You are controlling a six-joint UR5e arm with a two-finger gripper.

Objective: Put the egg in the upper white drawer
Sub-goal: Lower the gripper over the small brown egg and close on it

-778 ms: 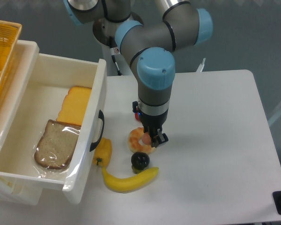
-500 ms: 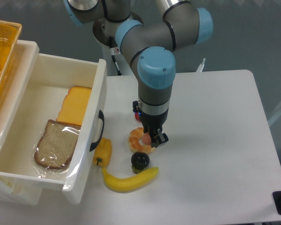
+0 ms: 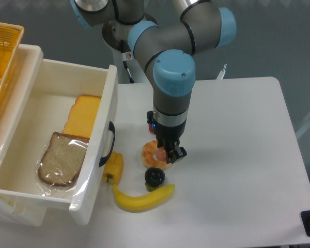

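Note:
The pinkish-tan egg [image 3: 160, 153] sits between my gripper's [image 3: 166, 153] fingers, high above the table, in front of the orange-white glazed ring [image 3: 149, 155] in the view. The jaws look closed on the egg; the far finger is hidden behind it. The upper white drawer [image 3: 106, 111] stands pulled open at the left, with its black handle [image 3: 111, 143] facing the gripper. It holds a wrapped slice of brown bread [image 3: 59, 159] and an orange slice [image 3: 82, 116].
A yellow pepper [image 3: 113, 166], a banana [image 3: 143, 197] and a small black round object [image 3: 154, 176] lie in front of the gripper. A bit of red pepper [image 3: 151, 124] shows behind the wrist. A yellow woven basket [image 3: 2, 57] sits above the drawer at far left.
The arm has shifted a few pixels to the right. The egg, the ring and the drawer have not visibly moved.

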